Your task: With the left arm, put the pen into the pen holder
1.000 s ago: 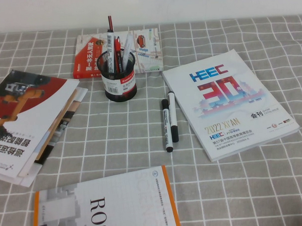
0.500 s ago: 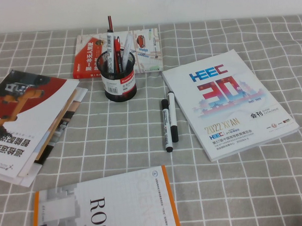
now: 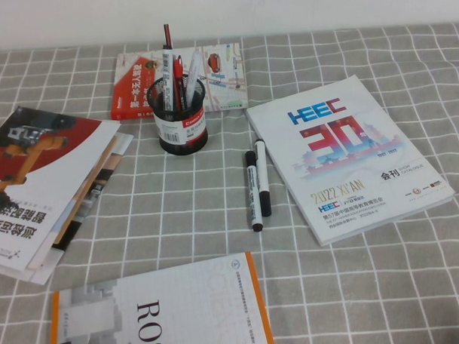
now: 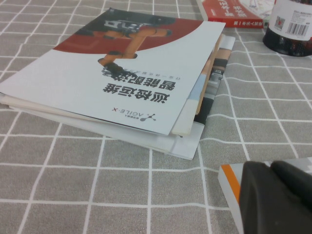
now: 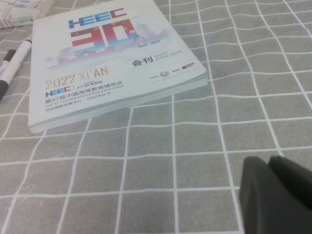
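Two white-barrelled pens with black caps lie side by side on the cloth, one [image 3: 252,191] just left of the other [image 3: 263,177], beside the HEEC magazine. A third like them stands in the black mesh pen holder [image 3: 182,121] at the back, with red pens. Neither gripper shows in the high view. My left gripper [image 4: 270,169] is shut and empty, low over the orange-edged book's corner [image 4: 229,178]; the pen holder's base [image 4: 291,30] is far ahead of it. My right gripper [image 5: 268,162] is shut and empty over bare cloth; the pens' ends [image 5: 18,54] show far off.
A stack of brochures [image 3: 45,182] lies at the left, an orange-edged book [image 3: 166,310] at the front, a red book [image 3: 140,84] behind the holder, and the HEEC magazine [image 3: 350,156] at the right. Grey checked cloth covers the table.
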